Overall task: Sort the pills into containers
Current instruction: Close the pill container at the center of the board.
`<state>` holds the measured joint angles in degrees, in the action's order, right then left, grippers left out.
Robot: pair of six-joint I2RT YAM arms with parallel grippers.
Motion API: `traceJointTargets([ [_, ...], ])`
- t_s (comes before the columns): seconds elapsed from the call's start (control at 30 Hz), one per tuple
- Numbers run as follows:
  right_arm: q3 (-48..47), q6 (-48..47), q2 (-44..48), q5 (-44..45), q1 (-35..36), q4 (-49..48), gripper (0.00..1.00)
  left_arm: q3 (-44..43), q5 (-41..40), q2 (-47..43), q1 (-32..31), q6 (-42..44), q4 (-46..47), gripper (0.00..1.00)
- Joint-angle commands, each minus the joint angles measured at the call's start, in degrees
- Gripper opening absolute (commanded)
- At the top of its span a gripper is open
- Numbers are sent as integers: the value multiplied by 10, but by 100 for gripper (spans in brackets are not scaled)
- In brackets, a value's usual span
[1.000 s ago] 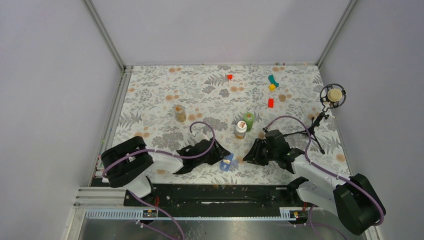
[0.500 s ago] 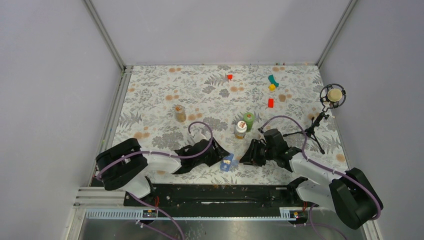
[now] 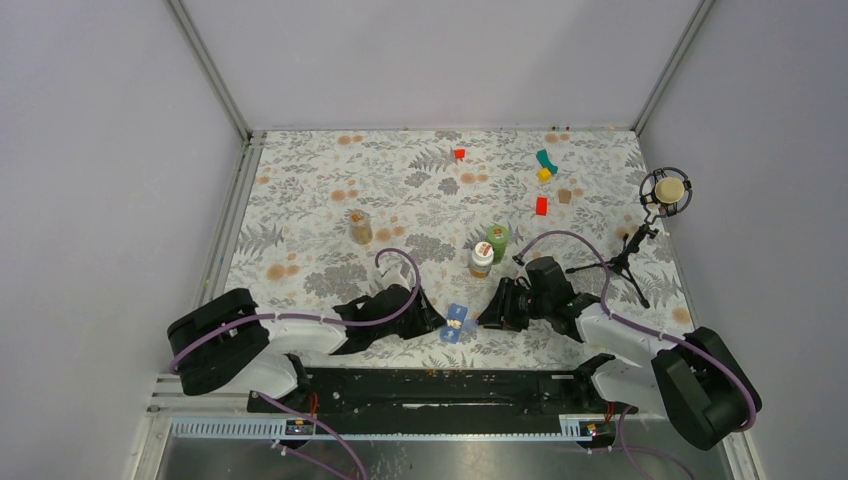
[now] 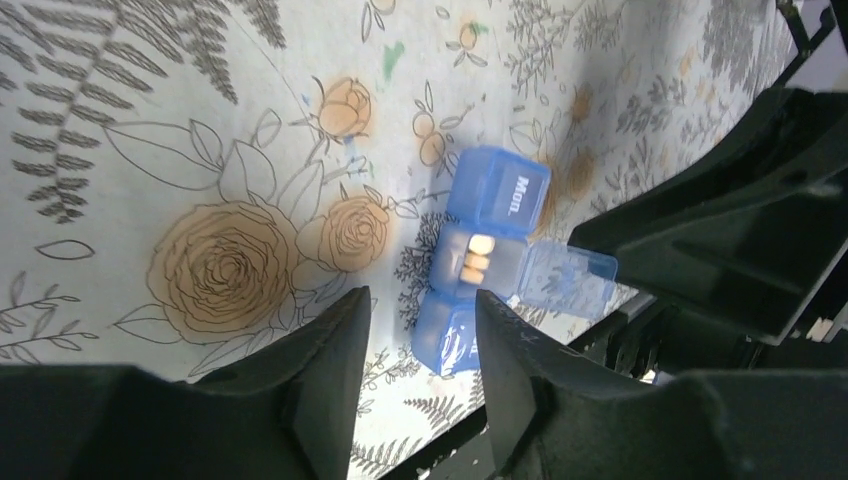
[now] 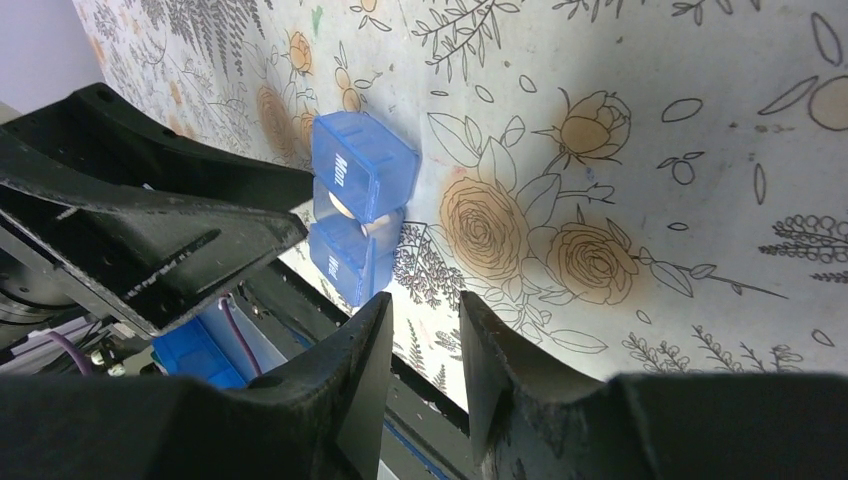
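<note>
Start at left gripper (image 4: 420, 303): read fingers (image 4: 320, 380) as spread, pinching nothing, low over the flowered table (image 4: 150, 150). Find pill box (image 4: 455, 278) straight ahead of the tips, its near end in the gap between them and close against 1 finger; cannot tell whether touching. Count 3 compartments: far 1 shut, marked Mon; middle 1 with lid (image 4: 568, 280) flipped out sideways and small pale pills (image 4: 478, 258) inside; near 1 shut.

Move to right gripper (image 5: 425, 303): read fingers as parted by a narrow gap, holding nothing. Find the box ahead and off to 1 side of these tips, close beside the left one.

From top view, place the box at the near middle of the table, between the 2 grippers: left gripper (image 3: 428, 318) on its left, right gripper (image 3: 492, 310) on its right. Read the long axis as running near to far with a slight tilt. Judge the left gripper the nearer of the 2.

Farther out, note a white-capped bottle (image 3: 481, 262) and green bottle (image 3: 497, 240) just beyond the box, an amber bottle (image 3: 360, 227) far left, red blocks (image 3: 541, 205) toward the far right, and a microphone (image 3: 667, 190) at the right edge.
</note>
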<state>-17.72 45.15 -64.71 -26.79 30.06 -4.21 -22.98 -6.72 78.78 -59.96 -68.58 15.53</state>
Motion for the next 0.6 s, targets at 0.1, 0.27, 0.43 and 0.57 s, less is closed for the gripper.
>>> traceJointTargets([
  [0.1, 3, -5, -17, -23, 7, -37, 38, 26, 72, 22, -9, 33, 37, 41],
  [0.27, 6, -2, -12, -21, 7, -40, 38, 22, 102, 23, -13, 47, 47, 41],
  [0.43, 10, 1, -8, -25, 7, -47, 38, 14, 110, 33, -19, 56, 37, 40],
  [0.57, 16, 3, -5, -37, 8, -60, 38, 3, 108, 46, -23, 59, 33, 35],
])
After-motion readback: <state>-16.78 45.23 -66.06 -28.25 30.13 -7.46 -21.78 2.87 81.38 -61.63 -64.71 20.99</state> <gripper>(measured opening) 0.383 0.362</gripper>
